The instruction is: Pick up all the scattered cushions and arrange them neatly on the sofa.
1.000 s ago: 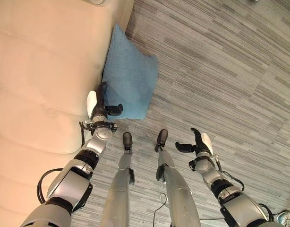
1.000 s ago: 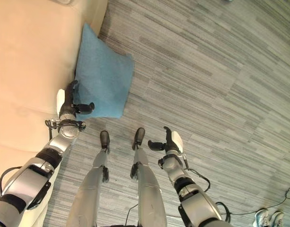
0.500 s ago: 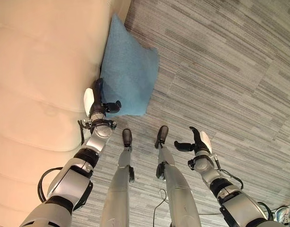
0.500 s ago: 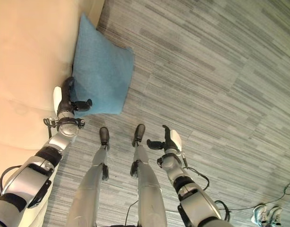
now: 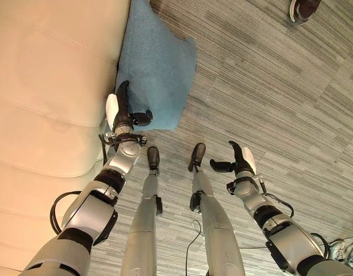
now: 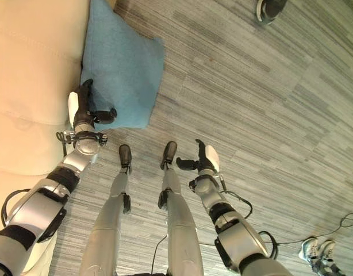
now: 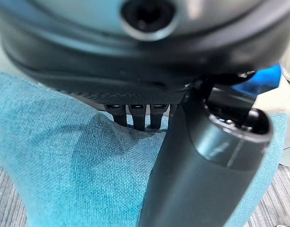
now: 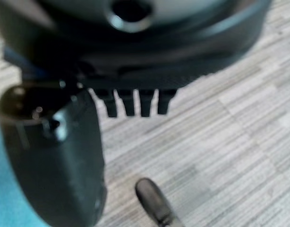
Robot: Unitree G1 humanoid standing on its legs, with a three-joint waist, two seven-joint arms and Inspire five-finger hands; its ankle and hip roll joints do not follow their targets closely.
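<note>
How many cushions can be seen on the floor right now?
1. The blue cushion lies on the floor against the sofa, by the left hand. Others may lie outside the view.

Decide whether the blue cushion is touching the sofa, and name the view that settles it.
Touching. In the left eye view the blue cushion lies on the floor with its long edge pressed against the front of the cream sofa, no floor showing between them.
</note>
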